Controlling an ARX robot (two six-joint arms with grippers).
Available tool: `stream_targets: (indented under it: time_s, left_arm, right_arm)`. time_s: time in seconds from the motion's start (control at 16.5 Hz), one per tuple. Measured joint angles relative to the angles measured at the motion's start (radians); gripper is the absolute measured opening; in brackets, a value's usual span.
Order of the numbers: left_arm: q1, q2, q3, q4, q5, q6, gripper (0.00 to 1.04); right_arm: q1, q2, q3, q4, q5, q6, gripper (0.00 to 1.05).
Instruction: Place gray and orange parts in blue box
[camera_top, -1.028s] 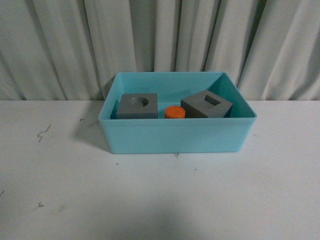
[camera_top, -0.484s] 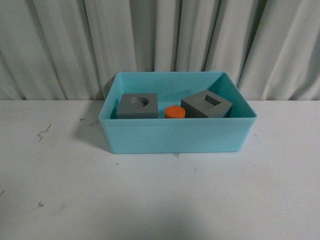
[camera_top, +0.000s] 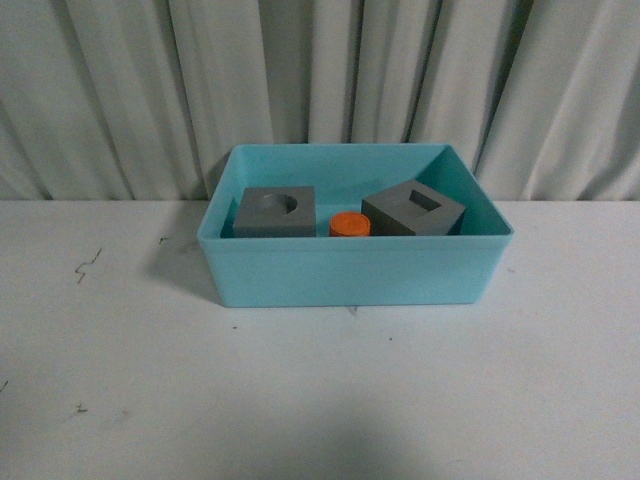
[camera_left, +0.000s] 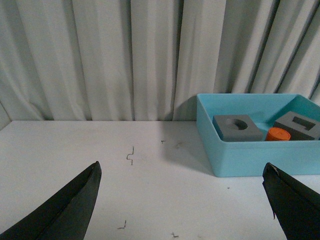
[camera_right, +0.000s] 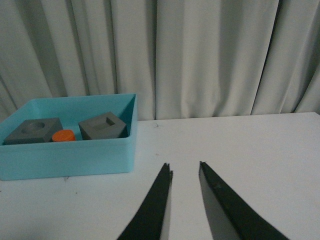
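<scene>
The light blue box (camera_top: 350, 272) stands on the white table in the front view. Inside it sit a gray cube with a round recess (camera_top: 274, 211), an orange cylinder (camera_top: 350, 224) and a gray cube with a rectangular recess (camera_top: 414, 211). Neither arm shows in the front view. My left gripper (camera_left: 182, 172) is open and empty, above the table to the left of the box (camera_left: 250, 160). My right gripper (camera_right: 185, 168) is nearly shut and empty, above the table to the right of the box (camera_right: 70, 155). Both wrist views show the three parts in the box.
A pale pleated curtain (camera_top: 320, 80) hangs behind the table. Small dark marks (camera_top: 88, 265) dot the table at the left. The white tabletop (camera_top: 320, 390) spreads in front of the box.
</scene>
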Motion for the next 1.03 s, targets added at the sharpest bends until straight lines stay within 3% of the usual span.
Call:
stream_targets:
  time_s: [0.06, 0.12, 0.42, 1.03]
  left_arm:
    - [0.0, 0.0, 0.0, 0.0, 0.0, 0.0, 0.98]
    - [0.0, 0.0, 0.0, 0.0, 0.0, 0.0, 0.98]
    - [0.0, 0.0, 0.0, 0.0, 0.0, 0.0, 0.98]
    - [0.0, 0.0, 0.0, 0.0, 0.0, 0.0, 0.98]
  right_arm:
    - [0.0, 0.0, 0.0, 0.0, 0.0, 0.0, 0.33]
    - [0.0, 0.0, 0.0, 0.0, 0.0, 0.0, 0.36]
    - [0.0, 0.0, 0.0, 0.0, 0.0, 0.0, 0.97]
    - [0.0, 0.0, 0.0, 0.0, 0.0, 0.0, 0.98]
